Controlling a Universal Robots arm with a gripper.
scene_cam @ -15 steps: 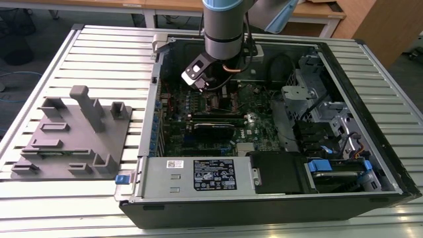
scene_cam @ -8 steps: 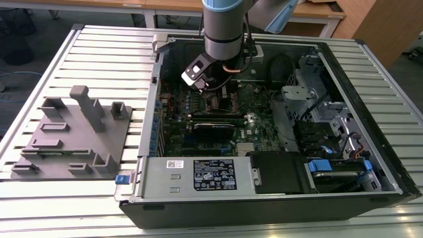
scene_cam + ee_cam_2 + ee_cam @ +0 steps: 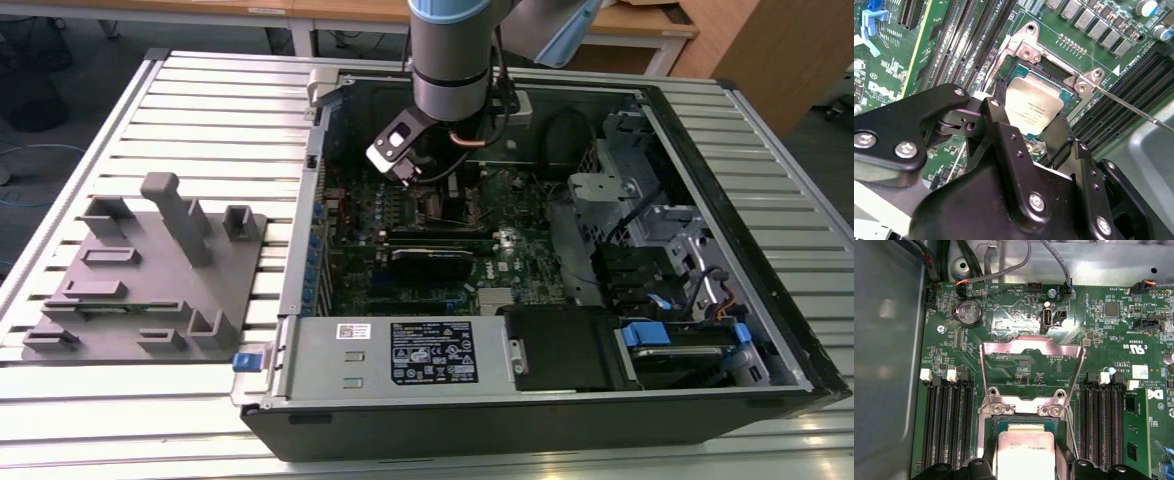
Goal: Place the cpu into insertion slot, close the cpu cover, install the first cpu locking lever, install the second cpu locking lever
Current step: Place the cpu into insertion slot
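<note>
Gripper [image 3: 1031,129] grips two opposite edges of the cpu [image 3: 1033,106], directly over the insertion slot [image 3: 1001,422]; cpu cover [image 3: 1019,342] stands raised beyond the slot; tilt or offset at release risks bent contacts.

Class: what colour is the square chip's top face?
The small flat square cpu has a dull silver metal top, clearest in the second wrist view.

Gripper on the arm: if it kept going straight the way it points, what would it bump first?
Most likely the flat square silver-topped cpu, which lies directly ahead of the black gripper, over the dark square insertion slot. The depth is too unclear to tell whether they already touch.
</note>
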